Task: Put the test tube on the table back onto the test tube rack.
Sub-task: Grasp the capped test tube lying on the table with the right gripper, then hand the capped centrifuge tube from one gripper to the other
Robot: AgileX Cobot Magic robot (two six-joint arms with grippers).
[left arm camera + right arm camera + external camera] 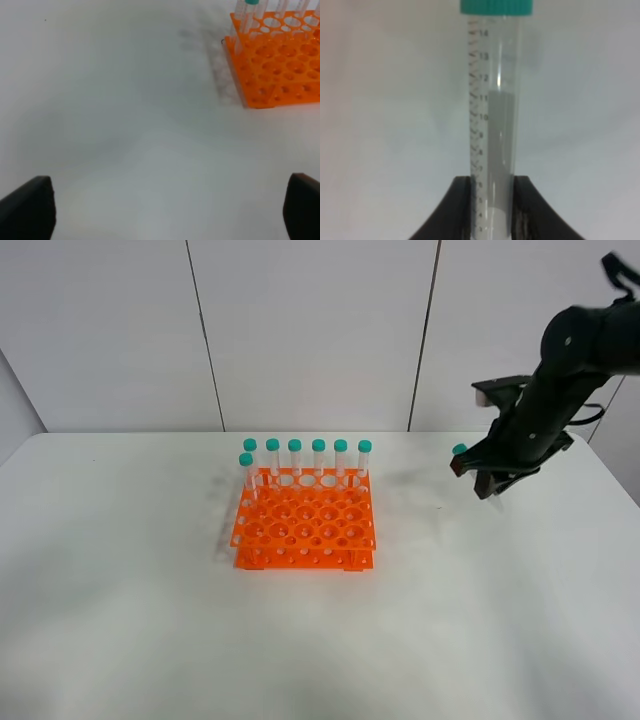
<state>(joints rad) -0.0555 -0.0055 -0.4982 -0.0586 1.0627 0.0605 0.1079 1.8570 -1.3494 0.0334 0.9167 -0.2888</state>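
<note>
The orange test tube rack (305,525) stands on the white table (150,590) left of centre, with several teal-capped tubes (318,455) upright along its back row and one at its left. My right gripper (478,472) is at the right, above the table and apart from the rack. It is shut on the test tube (492,125), whose teal cap (459,450) sticks out toward the rack. In the right wrist view the fingers (452,210) clamp the lower part of the clear graduated tube. My left gripper (170,210) is open and empty over the table; it is out of the high view.
The rack's near-left corner (257,97) shows in the left wrist view, with bare table between it and the left fingers (27,207). Grey wall panels (310,330) stand behind the table. The table's right edge (625,490) lies close under the right arm.
</note>
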